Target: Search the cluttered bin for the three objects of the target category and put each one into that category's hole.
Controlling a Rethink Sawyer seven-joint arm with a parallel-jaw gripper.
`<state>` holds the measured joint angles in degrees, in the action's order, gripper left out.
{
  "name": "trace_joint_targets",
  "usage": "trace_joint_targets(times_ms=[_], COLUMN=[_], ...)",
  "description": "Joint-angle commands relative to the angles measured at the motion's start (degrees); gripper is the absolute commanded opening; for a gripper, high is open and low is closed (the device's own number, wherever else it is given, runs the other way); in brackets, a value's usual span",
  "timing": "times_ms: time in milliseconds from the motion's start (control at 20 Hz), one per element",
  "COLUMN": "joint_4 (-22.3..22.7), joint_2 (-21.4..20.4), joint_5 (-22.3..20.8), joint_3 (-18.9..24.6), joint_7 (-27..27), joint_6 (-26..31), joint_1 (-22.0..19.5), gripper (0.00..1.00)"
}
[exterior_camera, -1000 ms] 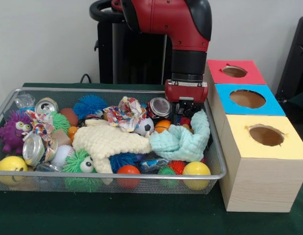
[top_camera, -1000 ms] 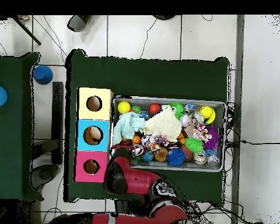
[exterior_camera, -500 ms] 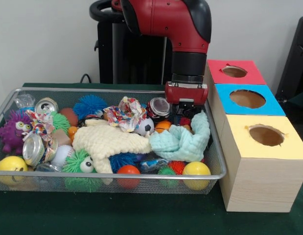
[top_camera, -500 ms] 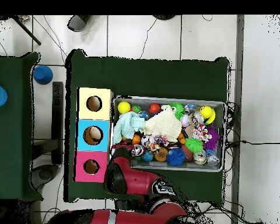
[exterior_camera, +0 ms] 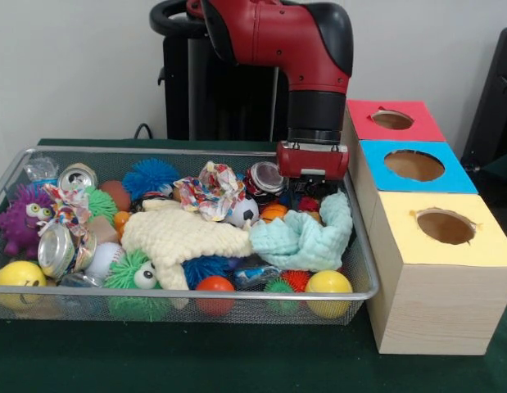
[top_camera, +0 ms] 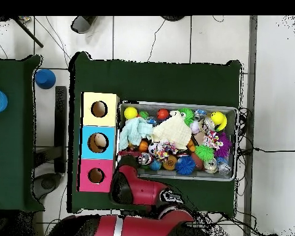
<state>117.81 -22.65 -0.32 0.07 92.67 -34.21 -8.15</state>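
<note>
One gripper hangs right of centre over the wire bin, and we cannot tell how it is set. Just below it we see one mint cloth beside one cream cloth, among balls and three crushed cans. Three boxes stand at right: red, blue, yellow, one hole each.

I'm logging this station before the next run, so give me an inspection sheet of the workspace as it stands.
Surface: dark green table cloth.
Job's things: wire mesh bin; beside it a wooden box with red hole, blue hole, yellow hole.
Clutter: mint cloth, cream cloth, crushed cans, balls, koosh toys.
Grippers: gripper low over the bin's back corner; fingers unclear.
Cables: thin cables on the tiled floor.
Surroundings: second green table holding blue items.
</note>
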Motion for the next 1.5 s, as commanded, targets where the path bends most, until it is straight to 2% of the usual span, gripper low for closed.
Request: trace_joint_targets(times_ms=[50, 900, 1100, 1150, 1500], joint_4=[-9.2, -8.76, -8.96, -8.97, -9.06], joint_2=[18.15, 18.11, 18.31, 18.33, 18.28], joint_5=[2.61, 3.36, 2.99, 3.06, 2.63], joint_3=[3.1, 3.46, 2.77, 2.64, 2.38], joint_7=[10.21, 10.25, 10.44, 10.49, 9.99], joint_6=[8.04, 7.77, 5.2, 4.84, 4.9], joint_1=[-2.24, -2.67, -1.89, -1.73, -1.59], gripper=[1.0, 1.0, 1.0, 0.0, 0.0])
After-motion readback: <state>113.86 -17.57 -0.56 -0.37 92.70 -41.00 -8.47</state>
